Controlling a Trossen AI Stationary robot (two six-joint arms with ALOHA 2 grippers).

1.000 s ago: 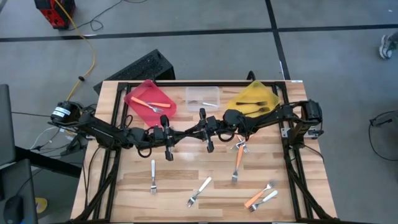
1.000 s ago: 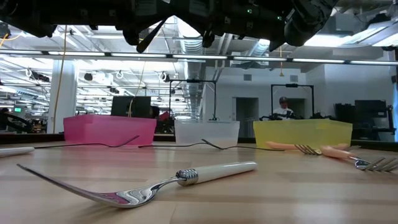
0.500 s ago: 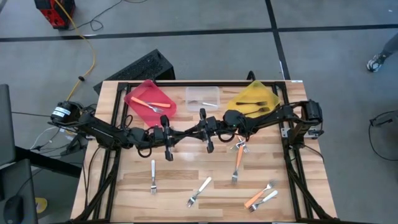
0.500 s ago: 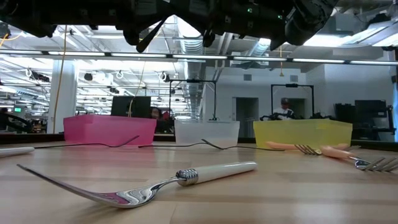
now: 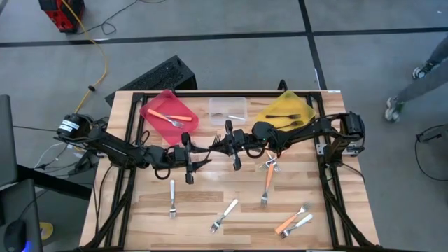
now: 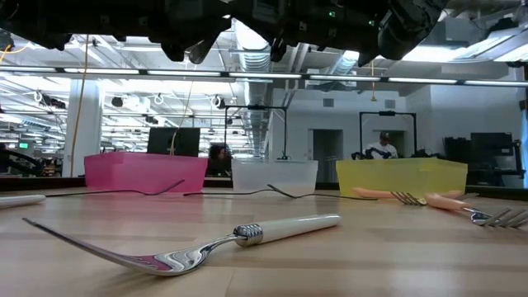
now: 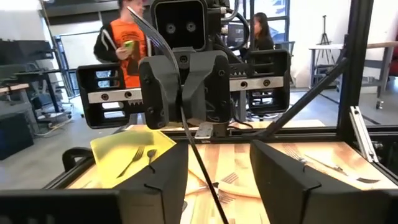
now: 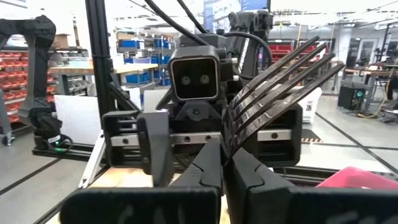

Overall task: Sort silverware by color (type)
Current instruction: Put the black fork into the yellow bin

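A dark fork (image 5: 211, 145) hangs in the air over the middle of the table between my two grippers. My right gripper (image 8: 227, 163) is shut on it. Its tines (image 8: 280, 71) stick up past the fingers. Its thin handle (image 7: 200, 163) runs on between the fingers of my left gripper (image 7: 217, 163), which is open and faces the right one (image 7: 198, 127); I see no touch there. More silverware lies flat on the table: silver forks (image 5: 172, 198) (image 5: 224, 215) and orange-handled forks (image 5: 268, 183) (image 5: 283, 225). My right gripper pinches the dark fork's neck (image 8: 229, 147), just below the tines, between its two fingers. The fingers come about level from the table's right side. The fork is lifted clear of the table, its tines slanting up and its handle (image 7: 193, 140) reaching toward the left gripper.
At the far edge stand a red bin (image 5: 183, 124) with an orange-handled fork, a clear bin (image 5: 241, 103) and a yellow bin (image 5: 274, 113) with dark forks. In the low view a white-handled fork (image 6: 247, 235) lies close by. People move in the room beyond.
My left gripper has opened and let go of the dark fork's handle, while my right gripper has shut on the fork. Both arms have stayed where they were, and the fork remains in the air between them.
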